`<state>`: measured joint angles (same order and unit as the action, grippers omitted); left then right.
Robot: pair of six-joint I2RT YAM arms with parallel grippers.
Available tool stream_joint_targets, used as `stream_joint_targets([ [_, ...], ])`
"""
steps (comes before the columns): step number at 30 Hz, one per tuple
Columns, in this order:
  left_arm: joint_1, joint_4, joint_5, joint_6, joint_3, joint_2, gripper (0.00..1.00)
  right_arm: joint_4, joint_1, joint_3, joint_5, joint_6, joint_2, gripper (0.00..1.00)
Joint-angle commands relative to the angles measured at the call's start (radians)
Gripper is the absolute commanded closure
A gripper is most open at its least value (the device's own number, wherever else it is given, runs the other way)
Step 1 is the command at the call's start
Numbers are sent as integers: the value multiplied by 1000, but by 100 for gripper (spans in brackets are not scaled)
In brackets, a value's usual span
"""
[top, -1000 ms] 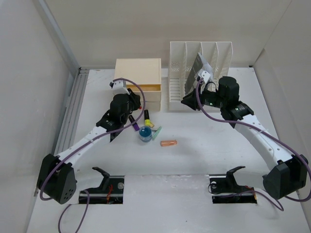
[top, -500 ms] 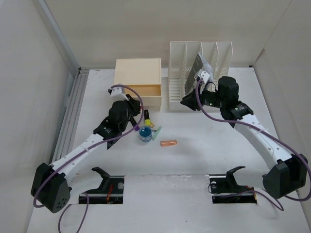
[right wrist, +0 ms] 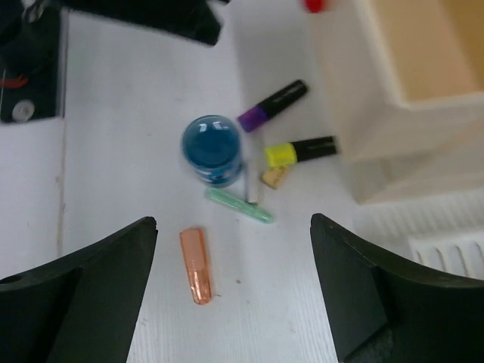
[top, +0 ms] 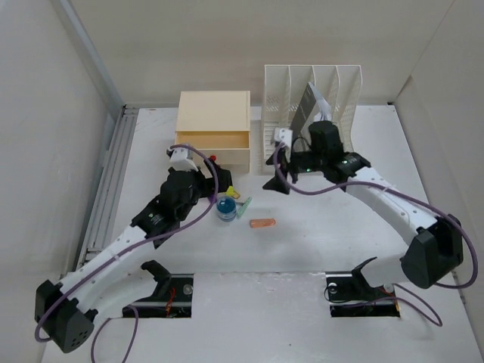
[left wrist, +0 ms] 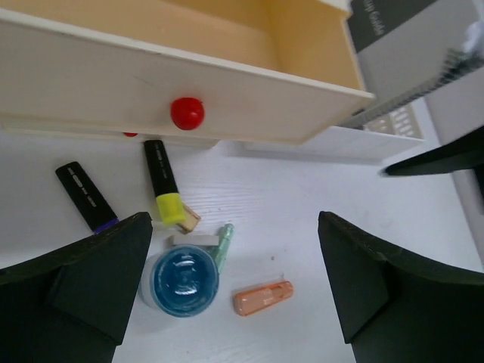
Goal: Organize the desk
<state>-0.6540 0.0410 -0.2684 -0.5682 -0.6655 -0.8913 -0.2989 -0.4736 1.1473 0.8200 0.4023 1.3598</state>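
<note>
While left and right jaws gape empty above the desk, lettering on the grey booklet is partly legible.

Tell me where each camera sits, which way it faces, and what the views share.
Top external: overhead from behind, looking down on the desk; left arm, right arm whole.
Left wrist: on the left arm, facing the open drawer; left fingers show.
Right wrist: on the right arm, looking down; right fingers show.
Shared: blue jar.
</note>
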Motion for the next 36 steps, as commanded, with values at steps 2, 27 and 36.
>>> stream_joint_targets([
  [2, -38, -70, 21, -10, -28, 188, 10, -108, -203, 22, -25, 289, 71, 11],
  [27, -38, -219, -169, 56, -59, 474, 8, 122, -387, 207, -343, 280, 541, 2],
  [36, -38, -219, -160, 56, -49, 483, 8, 81, -416, 261, -282, 259, 601, 2],
])
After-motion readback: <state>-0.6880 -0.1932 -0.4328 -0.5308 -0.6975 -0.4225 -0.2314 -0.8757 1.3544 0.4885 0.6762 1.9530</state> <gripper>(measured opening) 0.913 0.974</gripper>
